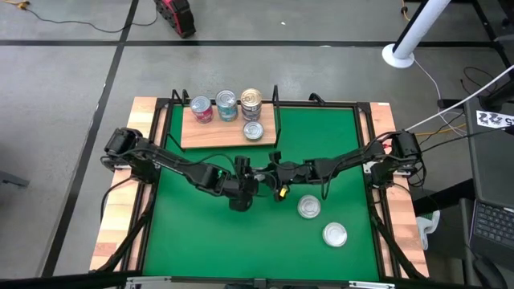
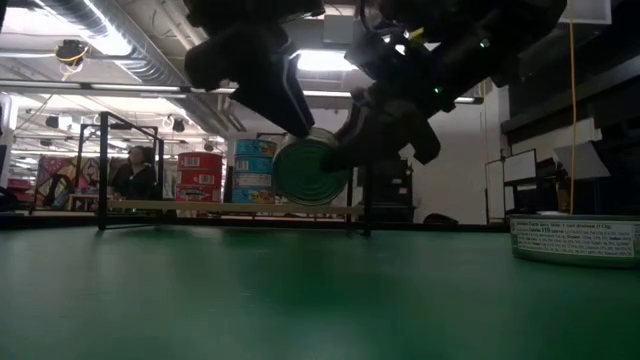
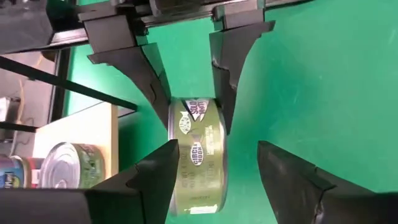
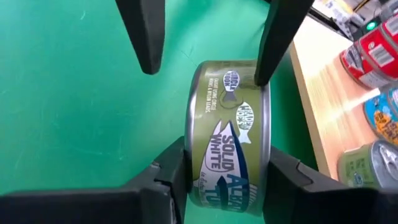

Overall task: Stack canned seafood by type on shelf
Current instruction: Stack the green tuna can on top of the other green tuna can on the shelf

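Olive-gold tin [image 4: 230, 134], green mat [image 1: 321, 136], light-brown shelf [image 1: 225, 135]

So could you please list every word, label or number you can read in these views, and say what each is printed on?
"SOLID WHITE": side label of the gold tin that the right gripper holds on edge.
A fish logo on the same label: its wording is too small to read.
The same tin in the left wrist view: print blurred.
Tins on the shelf: labels unreadable.
Tin on the mat: text too small.
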Available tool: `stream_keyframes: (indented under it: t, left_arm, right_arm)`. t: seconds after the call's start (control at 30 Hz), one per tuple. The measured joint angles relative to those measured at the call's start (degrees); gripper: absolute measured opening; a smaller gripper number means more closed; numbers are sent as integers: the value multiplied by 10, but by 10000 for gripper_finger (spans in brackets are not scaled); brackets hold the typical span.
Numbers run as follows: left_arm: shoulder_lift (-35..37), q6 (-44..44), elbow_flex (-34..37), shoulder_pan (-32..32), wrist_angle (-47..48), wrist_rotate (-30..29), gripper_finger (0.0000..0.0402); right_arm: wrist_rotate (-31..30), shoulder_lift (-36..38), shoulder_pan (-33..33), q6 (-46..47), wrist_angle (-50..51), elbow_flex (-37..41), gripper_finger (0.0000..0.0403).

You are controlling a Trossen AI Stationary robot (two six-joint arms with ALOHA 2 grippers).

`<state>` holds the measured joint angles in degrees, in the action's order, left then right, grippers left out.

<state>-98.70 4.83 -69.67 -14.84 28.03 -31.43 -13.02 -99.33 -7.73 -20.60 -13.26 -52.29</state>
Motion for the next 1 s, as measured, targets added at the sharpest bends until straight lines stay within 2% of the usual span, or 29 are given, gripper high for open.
stream_keyframes:
  t: [0.3,0.8,1.0]
  left_arm:
    - [0,5,1,1,2,-12,217]
    - [-1,-45,1,1,1,-10,217]
    - [-1,-51,1,1,1,-3,217]
  right_arm:
    - [9,0,-2,40,35,0,137]
    - [6,0,-1,41,25,0,137]
    - [6,0,-1,41,-12,0,137]
